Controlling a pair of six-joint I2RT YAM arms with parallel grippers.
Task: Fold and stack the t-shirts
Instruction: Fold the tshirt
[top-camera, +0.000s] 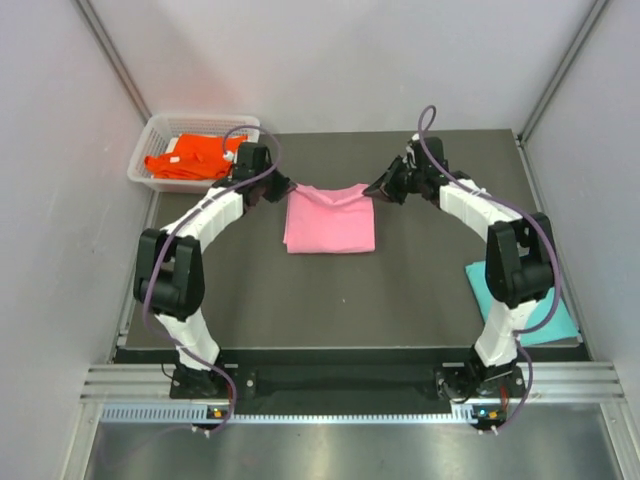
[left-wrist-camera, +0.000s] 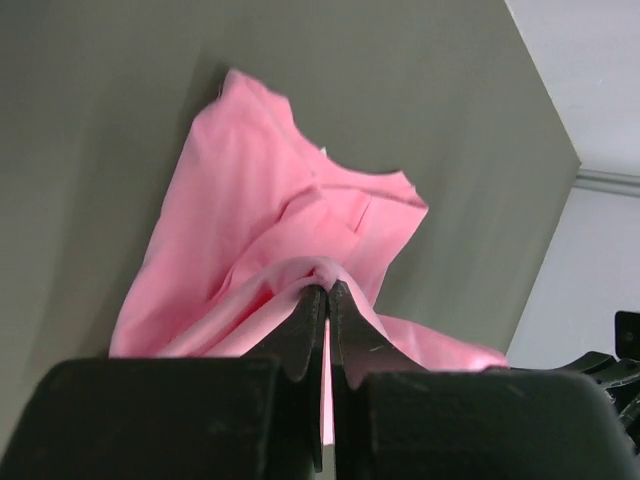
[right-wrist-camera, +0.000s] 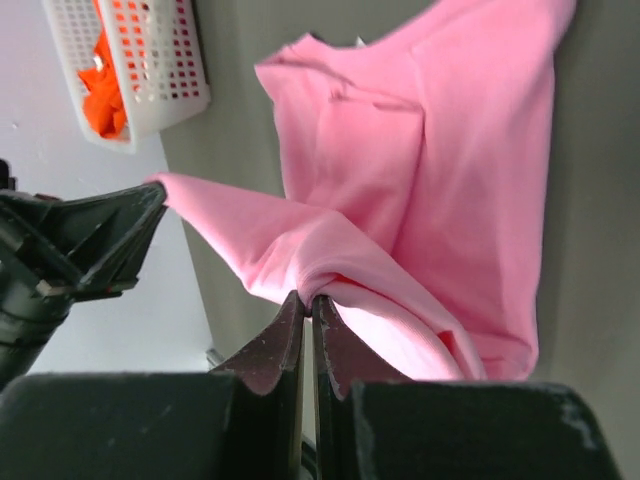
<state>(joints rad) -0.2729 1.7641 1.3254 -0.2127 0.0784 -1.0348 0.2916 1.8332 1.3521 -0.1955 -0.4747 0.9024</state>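
Note:
The light pink t-shirt (top-camera: 330, 220) lies partly folded on the dark table (top-camera: 330, 300), its far edge lifted and stretched between both grippers. My left gripper (top-camera: 283, 187) is shut on its far left corner; the wrist view shows pink cloth (left-wrist-camera: 250, 200) pinched at the fingertips (left-wrist-camera: 329, 289). My right gripper (top-camera: 378, 187) is shut on the far right corner, cloth (right-wrist-camera: 450, 170) pinched at the tips (right-wrist-camera: 306, 297). The orange t-shirt (top-camera: 190, 160) lies crumpled in the basket. The teal t-shirt (top-camera: 520, 300) lies folded at the table's right edge, partly behind the right arm.
A white mesh basket (top-camera: 150, 135) stands at the table's far left corner, also in the right wrist view (right-wrist-camera: 170, 60). Grey walls enclose the table on three sides. The left gripper shows in the right wrist view (right-wrist-camera: 90, 240).

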